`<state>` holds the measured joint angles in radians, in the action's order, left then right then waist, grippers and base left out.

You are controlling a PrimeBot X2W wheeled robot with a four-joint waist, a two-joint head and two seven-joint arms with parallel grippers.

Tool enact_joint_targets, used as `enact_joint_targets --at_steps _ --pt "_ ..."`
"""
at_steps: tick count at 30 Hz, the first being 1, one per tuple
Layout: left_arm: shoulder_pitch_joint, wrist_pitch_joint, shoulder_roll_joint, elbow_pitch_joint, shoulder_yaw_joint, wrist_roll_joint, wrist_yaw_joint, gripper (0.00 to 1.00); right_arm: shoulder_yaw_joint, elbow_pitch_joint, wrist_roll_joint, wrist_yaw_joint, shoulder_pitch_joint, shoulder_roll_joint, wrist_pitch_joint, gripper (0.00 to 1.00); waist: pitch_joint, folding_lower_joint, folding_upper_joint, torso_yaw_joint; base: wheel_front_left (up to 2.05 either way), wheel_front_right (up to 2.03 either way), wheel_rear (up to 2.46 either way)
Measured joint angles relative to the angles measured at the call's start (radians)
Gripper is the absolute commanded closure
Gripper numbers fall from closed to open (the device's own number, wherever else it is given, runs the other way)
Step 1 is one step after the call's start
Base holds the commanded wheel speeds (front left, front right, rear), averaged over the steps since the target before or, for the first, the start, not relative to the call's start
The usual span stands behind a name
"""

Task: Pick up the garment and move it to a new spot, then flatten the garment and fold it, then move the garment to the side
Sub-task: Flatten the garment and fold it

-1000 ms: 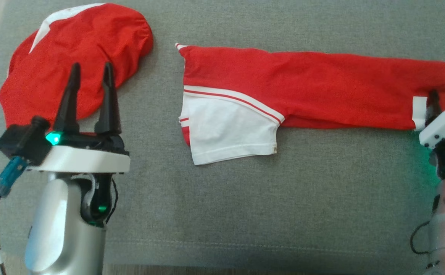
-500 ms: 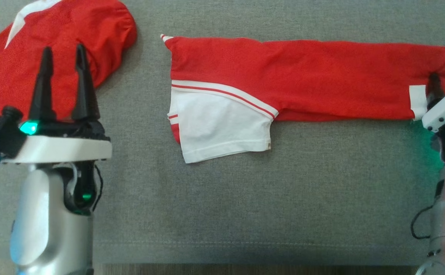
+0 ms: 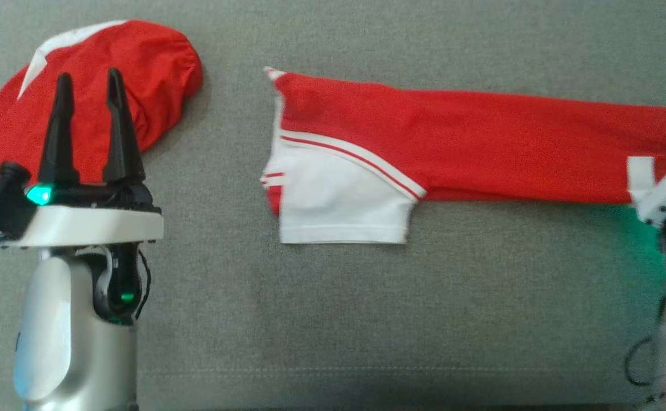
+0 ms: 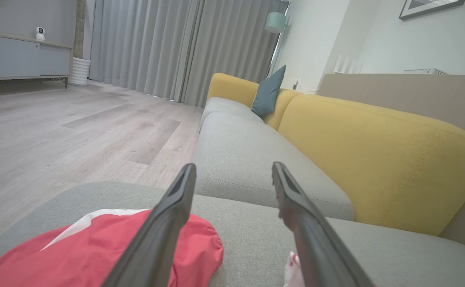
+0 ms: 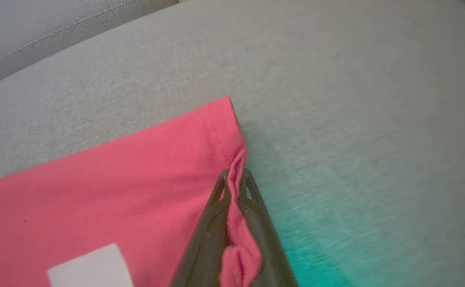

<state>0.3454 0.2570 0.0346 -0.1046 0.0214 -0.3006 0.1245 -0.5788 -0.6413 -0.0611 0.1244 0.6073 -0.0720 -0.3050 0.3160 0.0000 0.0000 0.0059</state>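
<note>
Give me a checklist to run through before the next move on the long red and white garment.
1. Right gripper shut on the long red and white folded garment's end hem: ok.
2. Number of fabric layers pinched: cannot tell.
3. Left gripper open and empty: ok.
4. Garment flat on the grey fabric cushion: ok.
5. Crumpled red cloth bundle apart from the garment: ok.

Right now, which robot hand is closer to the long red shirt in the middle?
Right. The right gripper is shut on the long red shirt at its right-end hem. The left gripper hangs open well off to its left, above the bunched red cloth.
</note>
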Motion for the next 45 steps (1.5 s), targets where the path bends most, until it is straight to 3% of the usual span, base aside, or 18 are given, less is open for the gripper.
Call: enact_joint_targets --at_steps 8,13,18,22,34,45 --pt "-0.049 0.000 0.000 -0.003 -0.001 0.000 0.000 0.00 -0.089 0.113 -0.298 0.000 -0.015 -0.048 0.088 1.00 -0.063 0.0000 0.0000 -0.005 0.00 0.00 0.00" --pt "-0.066 0.000 0.000 -0.007 -0.005 -0.003 0.000 0.00 -0.107 0.118 -0.329 0.000 -0.015 -0.006 0.094 1.00 -0.099 0.0000 0.0000 -0.003 0.00 0.00 0.00" --pt "-0.096 0.000 0.000 -0.018 -0.013 -0.021 0.000 0.00 -0.057 0.105 -0.273 0.000 -0.015 0.012 0.087 1.00 -0.138 0.0000 0.0000 0.004 0.00 0.00 0.00" --pt "-0.114 0.000 0.000 -0.021 -0.020 -0.026 -0.002 0.00 0.038 0.110 -0.185 0.000 -0.016 0.020 0.065 1.00 -0.173 0.0000 0.0000 0.011 0.00 0.00 0.00" --pt "-0.160 0.000 0.000 -0.025 -0.039 -0.038 -0.019 0.00 0.443 0.123 0.357 0.000 -0.077 0.019 0.027 1.00 -0.223 0.0000 0.0000 0.043 0.00 0.00 0.00" --pt "-0.160 0.000 0.000 -0.028 -0.075 -0.048 -0.028 0.00 0.834 -0.093 0.784 0.000 -0.065 0.016 0.274 1.00 -0.218 0.0000 0.0000 0.096 0.00 0.00 0.00"
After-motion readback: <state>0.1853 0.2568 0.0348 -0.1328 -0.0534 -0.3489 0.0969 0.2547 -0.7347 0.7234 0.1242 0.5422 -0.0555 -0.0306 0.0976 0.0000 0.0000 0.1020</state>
